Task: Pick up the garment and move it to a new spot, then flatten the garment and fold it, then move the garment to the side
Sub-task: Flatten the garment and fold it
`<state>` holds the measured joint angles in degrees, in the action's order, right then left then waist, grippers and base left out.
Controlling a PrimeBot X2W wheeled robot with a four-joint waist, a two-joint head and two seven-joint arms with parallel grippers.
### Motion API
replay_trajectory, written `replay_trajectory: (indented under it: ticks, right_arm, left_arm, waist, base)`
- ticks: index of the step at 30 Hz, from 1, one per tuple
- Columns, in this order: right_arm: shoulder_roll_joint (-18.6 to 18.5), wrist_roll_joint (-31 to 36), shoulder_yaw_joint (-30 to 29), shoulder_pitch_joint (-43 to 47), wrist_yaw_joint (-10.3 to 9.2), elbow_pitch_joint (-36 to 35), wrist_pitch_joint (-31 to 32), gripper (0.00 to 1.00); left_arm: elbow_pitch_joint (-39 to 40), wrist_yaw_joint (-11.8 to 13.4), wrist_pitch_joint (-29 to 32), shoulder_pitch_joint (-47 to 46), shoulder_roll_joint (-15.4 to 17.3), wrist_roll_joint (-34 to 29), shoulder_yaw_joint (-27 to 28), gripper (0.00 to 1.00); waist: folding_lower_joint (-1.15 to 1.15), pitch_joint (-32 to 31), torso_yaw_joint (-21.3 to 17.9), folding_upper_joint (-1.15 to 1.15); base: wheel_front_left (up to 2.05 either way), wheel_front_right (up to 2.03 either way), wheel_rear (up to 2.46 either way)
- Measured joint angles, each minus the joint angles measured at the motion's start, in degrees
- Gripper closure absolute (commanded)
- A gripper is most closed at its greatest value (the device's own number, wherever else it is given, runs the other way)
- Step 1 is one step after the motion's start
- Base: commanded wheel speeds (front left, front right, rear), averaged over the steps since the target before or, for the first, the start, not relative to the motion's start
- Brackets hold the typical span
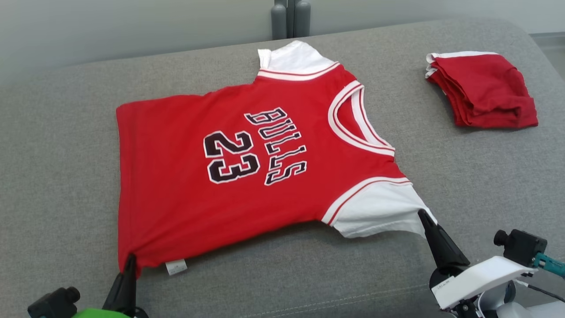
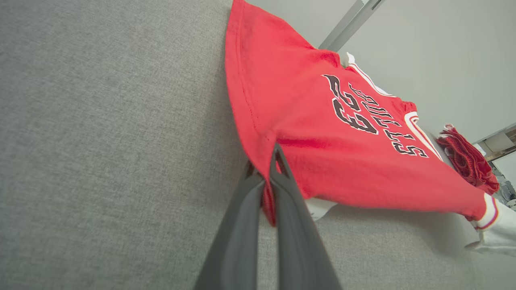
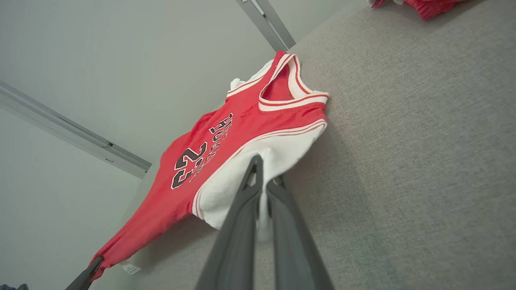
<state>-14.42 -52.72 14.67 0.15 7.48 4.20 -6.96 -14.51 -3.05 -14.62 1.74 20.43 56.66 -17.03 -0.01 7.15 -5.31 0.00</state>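
The garment is a red jersey with white sleeves, "BULLS" and "23" on it, spread on a grey cushion, neck to the right. My left gripper is shut on the garment's near hem corner. My right gripper is shut on the edge of the near white sleeve. Both pinched edges are lifted slightly off the cushion, while the far side of the garment lies flat. In the right wrist view the left gripper's fingers show at the hem corner.
A folded red garment lies at the far right of the grey cushion. A pale wall and a grey post stand behind. The cushion's front edge runs just before my arms.
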Motion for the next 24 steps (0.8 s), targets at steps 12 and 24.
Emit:
replay_trajectory:
  ticks: [12, 24]
  right_arm:
    - [2.27, 2.41, -4.91, 8.59, 0.0, -5.55, 6.26, 1.0]
    - [5.66, 6.69, -6.91, 6.42, 0.0, -4.1, 11.44, 1.0]
  left_arm:
    - [1.09, -0.23, 2.75, 6.12, 0.53, 2.07, -1.16, 1.0]
    - [0.18, -0.55, 4.5, 4.74, -0.51, 4.85, -1.09, 1.0]
  waist:
    - [0.0, -3.65, -0.15, 0.0]
    - [0.0, -3.27, 0.38, 0.0]
  base:
    - [0.0, 0.0, 0.0]
    - [0.0, 0.0, 0.0]
